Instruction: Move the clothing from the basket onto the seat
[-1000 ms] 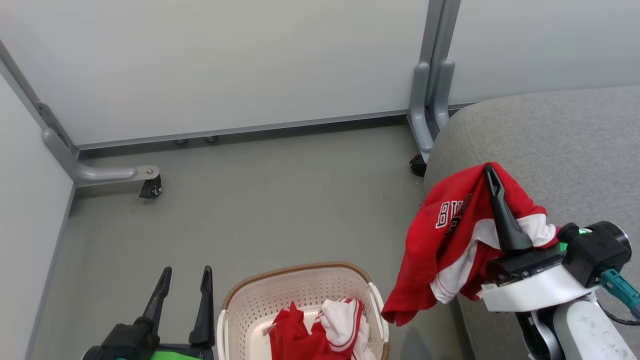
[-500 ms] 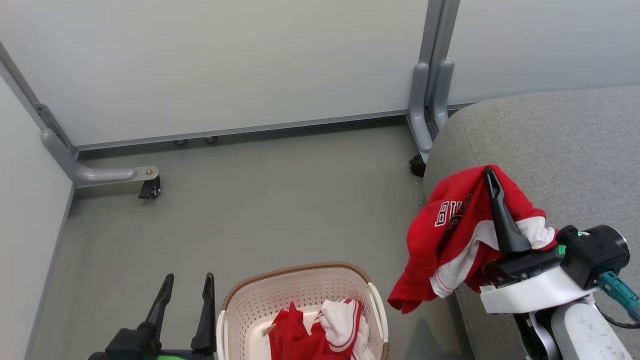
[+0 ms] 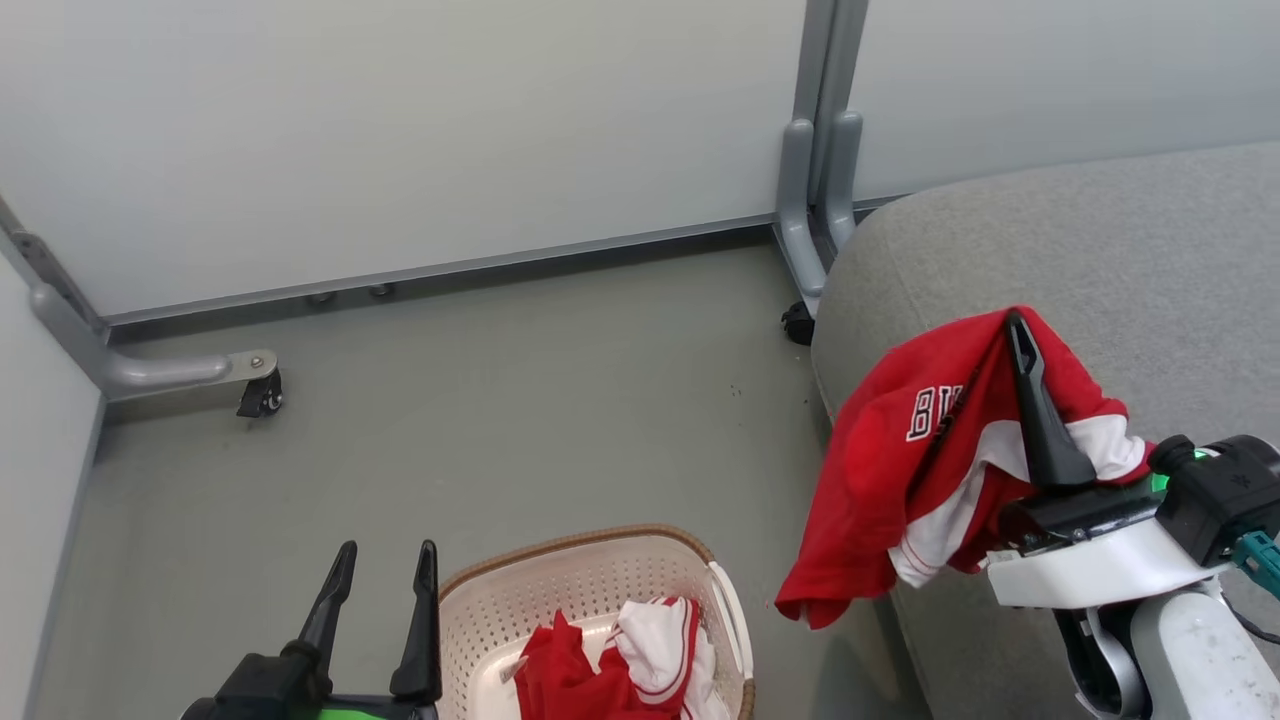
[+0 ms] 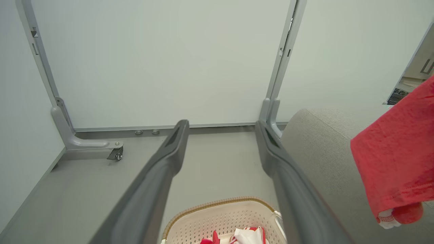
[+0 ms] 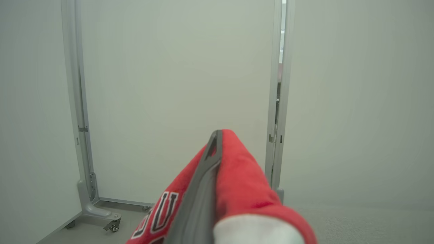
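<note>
Left hand [image 3: 388, 552]: fingers spread wide, empty, just left of the basket [image 3: 590, 543]. The basket stands on the floor with red-and-white clothing [image 3: 600, 672] crumpled inside. Right hand [image 3: 1018, 330]: pinched closed on a red garment [image 3: 880, 470] with white panels and white lettering, draped over its fingers at the seat's [image 3: 1150, 250] left edge. Contact with the seat: cannot tell.
</note>
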